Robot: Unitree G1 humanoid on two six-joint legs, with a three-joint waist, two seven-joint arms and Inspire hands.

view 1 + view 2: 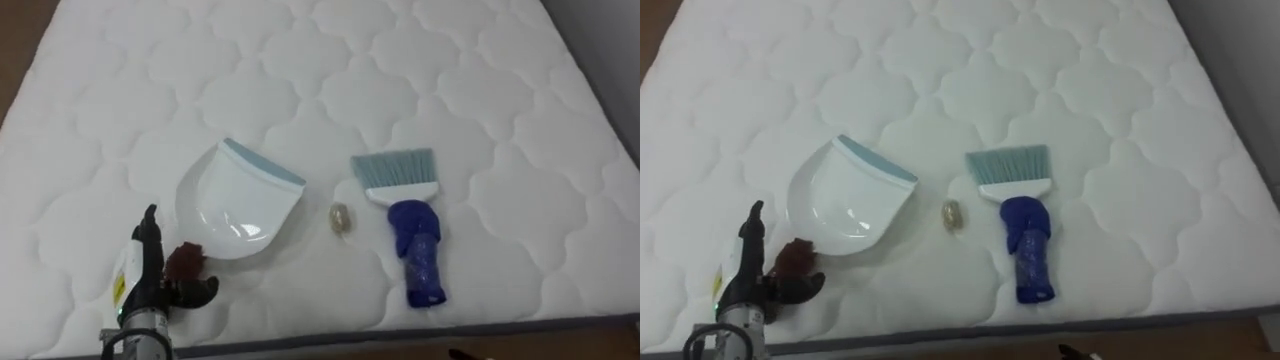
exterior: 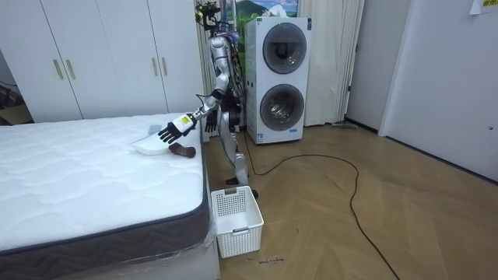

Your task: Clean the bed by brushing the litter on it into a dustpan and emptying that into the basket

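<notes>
Your L hand [image 1: 150, 258] is open, fingers spread, holding nothing, at the dustpan [image 1: 240, 200] handle nr the bed [image 1: 480, 60] front edge. 1 crumb [image 1: 341, 219] lies between dustpan and brush [image 1: 410, 225].

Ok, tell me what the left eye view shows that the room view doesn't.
Left eye view adds the blue brush and a small pale scrap right of the dustpan. Room view adds the white basket on the floor, the stacked washing machines and the wardrobe. Both share the mattress, the dustpan, the brown lump and the open left hand.
</notes>
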